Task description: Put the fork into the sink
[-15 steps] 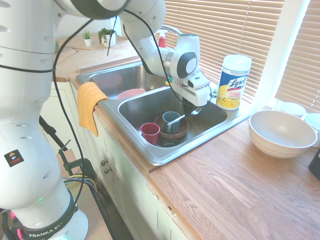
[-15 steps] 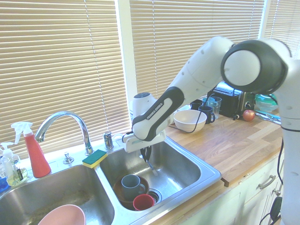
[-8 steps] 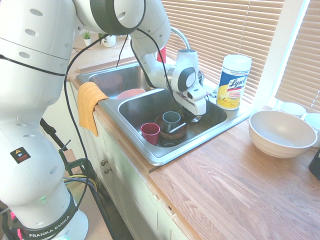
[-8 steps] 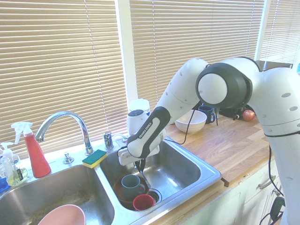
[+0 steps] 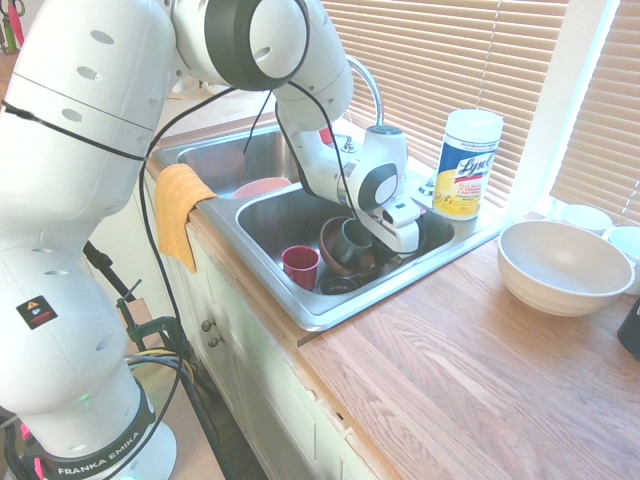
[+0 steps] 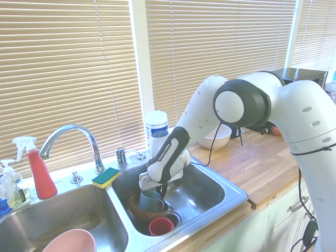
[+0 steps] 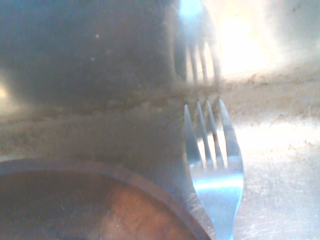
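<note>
The sink [image 5: 306, 312] is a steel two-basin unit set into the wooden counter, its rim also seen in the second exterior view [image 6: 231, 198]. My gripper [image 5: 396, 240] is low inside the right basin, just beside the brown bowl [image 5: 345, 262] holding a grey-blue mug [image 6: 149, 199]. From the other side the gripper [image 6: 163, 190] is shut. The fork [image 7: 215, 172] shows in the wrist view, tines pointing at the steel basin floor and mirrored in it, next to the brown bowl's rim [image 7: 100, 170]. In both exterior views the fork is hidden by the gripper and mug.
A red cup [image 5: 300, 265] stands by the drain. A pink bowl [image 6: 68, 242] lies in the left basin. An orange cloth [image 5: 178, 212] hangs over the front rim. The faucet [image 6: 71, 135], a sponge [image 6: 106, 177], a Lysol tub [image 5: 467, 165] and an off-white bowl [image 5: 563, 266] surround the sink.
The arm has come down and moved toward the brown bowl, carrying the fork from above the right basin to just over its floor. The gripper stays shut.
</note>
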